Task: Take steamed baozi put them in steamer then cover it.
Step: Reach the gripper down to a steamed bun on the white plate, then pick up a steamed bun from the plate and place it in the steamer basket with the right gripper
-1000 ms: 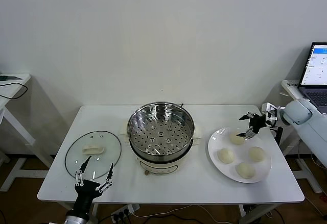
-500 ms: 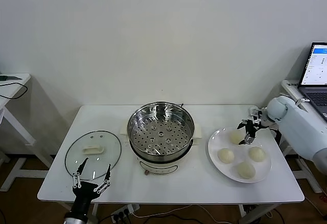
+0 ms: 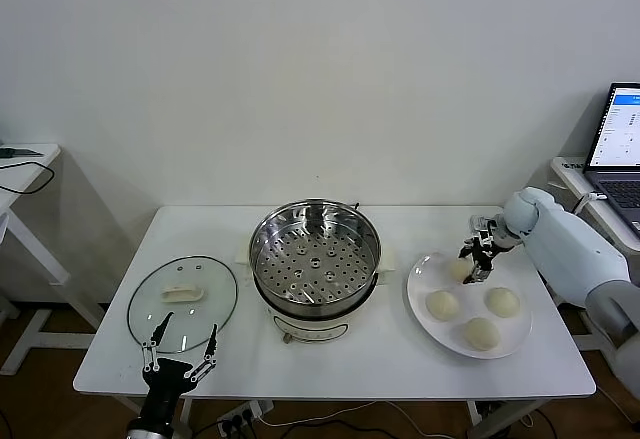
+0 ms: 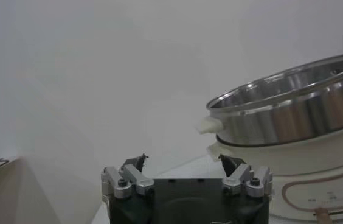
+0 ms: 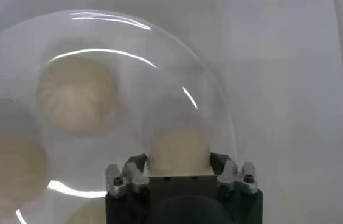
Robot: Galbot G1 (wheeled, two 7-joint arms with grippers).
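Right gripper (image 3: 477, 263), at the white plate's (image 3: 516, 341) eleven o'clock edge, pinches a round cream-white steamed baozi (image 3: 461, 269), with the shiny perforated steel steamer (image 3: 315, 252) toward nine o'clock; the left gripper (image 3: 181, 350) hangs spread.

I can read no text, label, brand or number anywhere. At the right edge of my head view, a laptop (image 3: 622, 137) shows a blue header and faint lines on its screen, but they are too small for me to make out. On the steamer (image 4: 293, 131), at the lower right of my left wrist view, the base carries thin curved markings, no letters.
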